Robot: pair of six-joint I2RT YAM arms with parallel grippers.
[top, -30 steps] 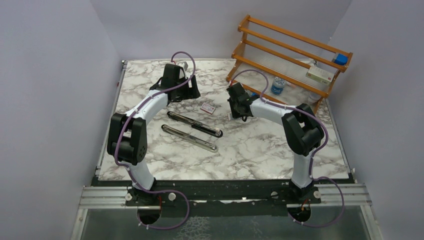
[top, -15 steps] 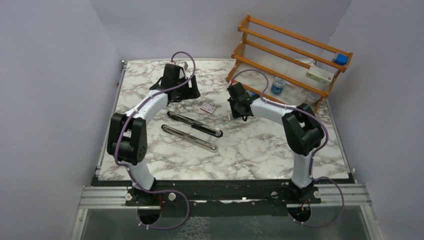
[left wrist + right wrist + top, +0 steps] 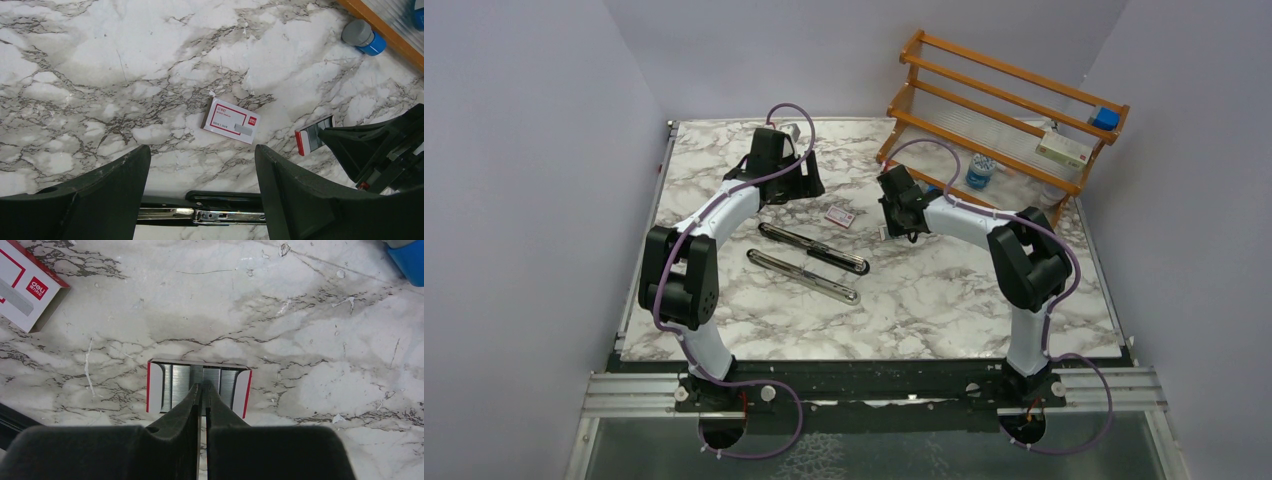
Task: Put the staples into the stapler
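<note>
The black stapler (image 3: pixel 812 262) lies opened flat mid-table, its silver channel (image 3: pixel 235 216) facing up. The staples' box sleeve, white with a red border (image 3: pixel 840 216), lies beyond it and also shows in the left wrist view (image 3: pixel 231 120). The box's inner tray (image 3: pixel 199 380) sits open on the marble with silver staple strips in it. My right gripper (image 3: pixel 205 388) is down in the tray, its jaws pinched on one strip. My left gripper (image 3: pixel 201 150) is open and empty, hovering over the stapler, the sleeve ahead of it.
A wooden rack (image 3: pixel 1004 110) stands at the back right with a blue box (image 3: pixel 1106 118) and a white box (image 3: pixel 1064 150) on it. A blue bottle (image 3: pixel 979 172) stands under it. A grey-capped blue item (image 3: pixel 364 37) lies near the rack's foot.
My right gripper has shifted very slightly over the staple tray. The left arm, the stapler and the sleeve have not moved.
</note>
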